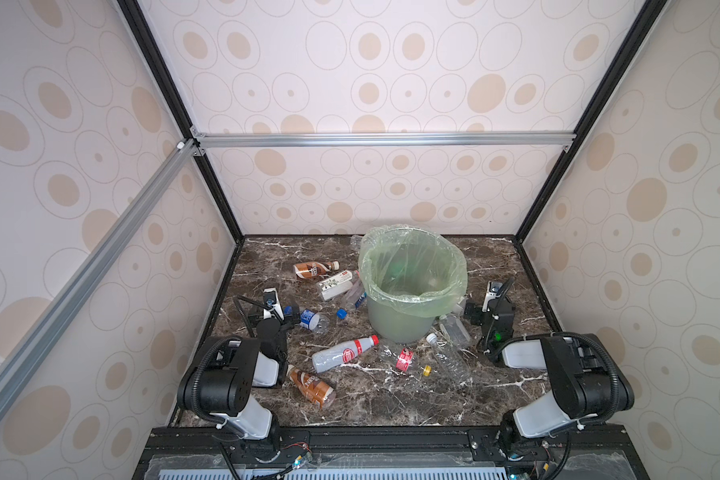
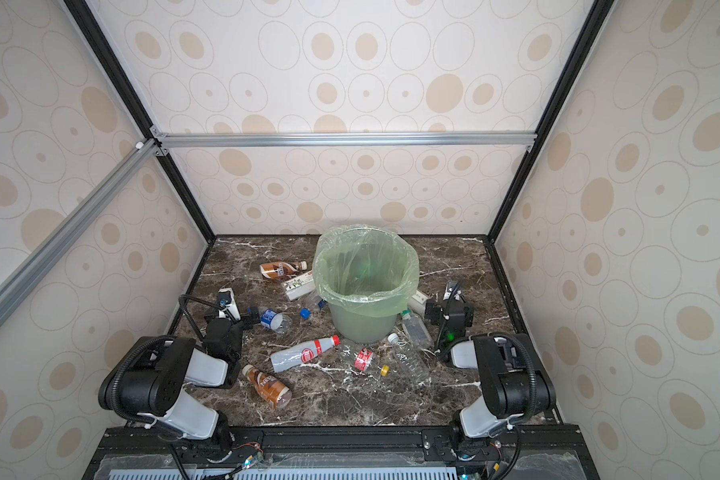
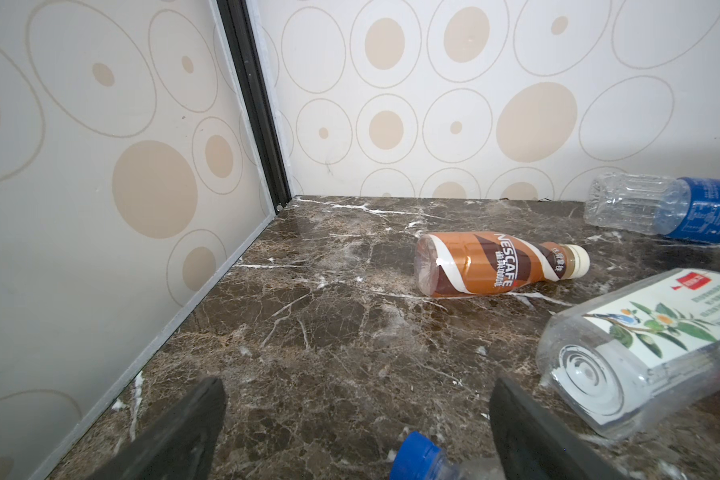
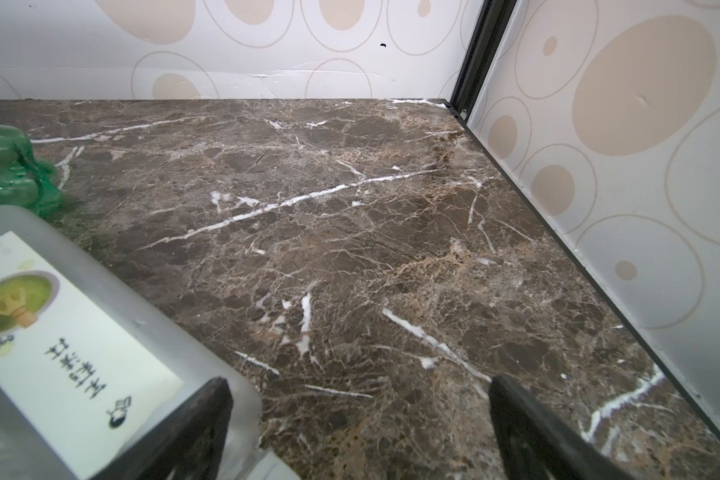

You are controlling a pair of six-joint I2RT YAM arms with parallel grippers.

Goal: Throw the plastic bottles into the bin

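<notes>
Now, left gripper (image 3: 358, 388), open and empty, should settle over the blue-capped bottle (image 3: 418, 457) between its jaws and pinch the body, not the cap; right gripper (image 4: 360, 384) open too.

We are seeing the marble table (image 4: 350, 232) lying bare toward the far right corner; the bin (image 1: 395, 324) (tall, bulky) is blocking the middle; plastic bottles (image 1: 344, 353) are crowding its left and near sides; a strip along the near edge is lying open.
</notes>
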